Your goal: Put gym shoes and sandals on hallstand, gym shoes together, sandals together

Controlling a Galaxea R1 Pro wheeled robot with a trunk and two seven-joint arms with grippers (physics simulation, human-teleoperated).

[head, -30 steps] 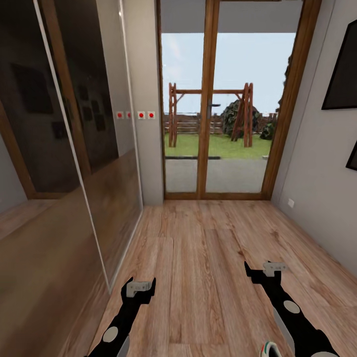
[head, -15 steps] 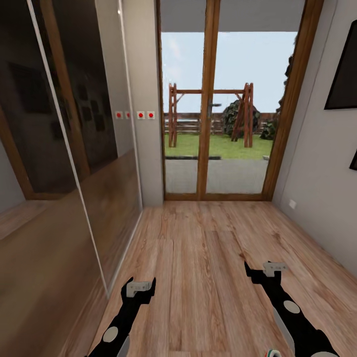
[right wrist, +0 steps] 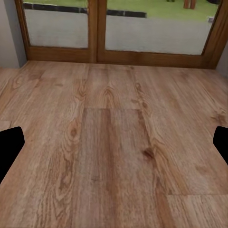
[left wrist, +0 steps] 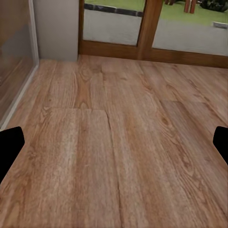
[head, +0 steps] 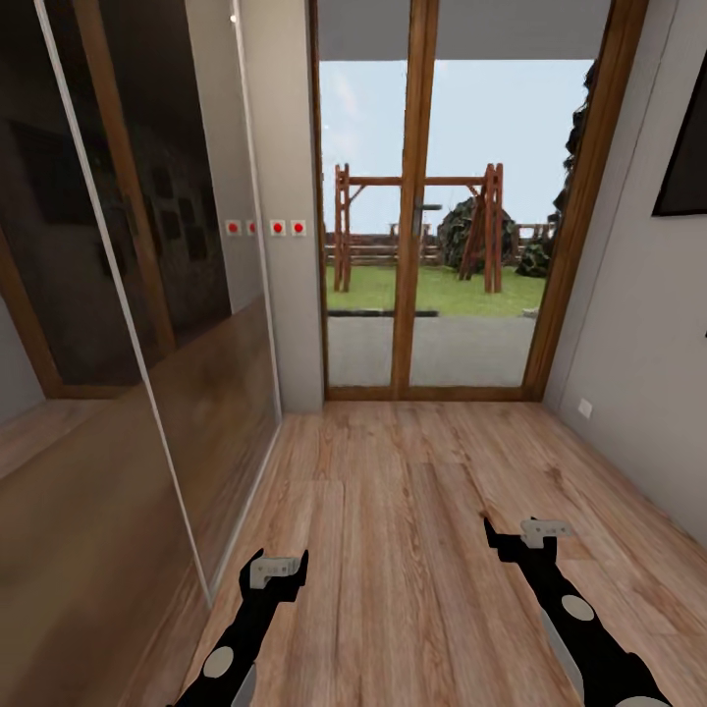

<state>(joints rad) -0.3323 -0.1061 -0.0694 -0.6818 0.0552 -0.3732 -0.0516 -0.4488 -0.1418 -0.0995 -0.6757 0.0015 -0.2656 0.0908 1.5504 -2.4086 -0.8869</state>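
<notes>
The wood-plank corridor floor (head: 412, 511) stretches ahead to a glass door. Low at the left of the head view, my left gripper (head: 278, 567) hangs open above the planks with nothing between its fingers. Low at the right, my right gripper (head: 520, 535) is open and empty too. In the left wrist view the left gripper (left wrist: 114, 147) has its black fingertips (left wrist: 9, 147) wide apart over bare floor (left wrist: 118, 142). The right gripper (right wrist: 114, 147) looks the same over bare floor (right wrist: 114, 156). The gym shoes, the sandals and the hallstand are out of view.
A mirrored sliding wardrobe (head: 118, 344) runs along the left wall. A wood-framed glass door (head: 422, 245) closes the corridor's far end, with a garden behind it. The grey right wall (head: 638, 373) carries dark picture frames (head: 682, 157) and a socket (head: 586, 407).
The whole picture has shifted, so the camera moved. A gym shoe's toe at the head view's bottom right edge has slid out of the picture. Both arms keep their pose.
</notes>
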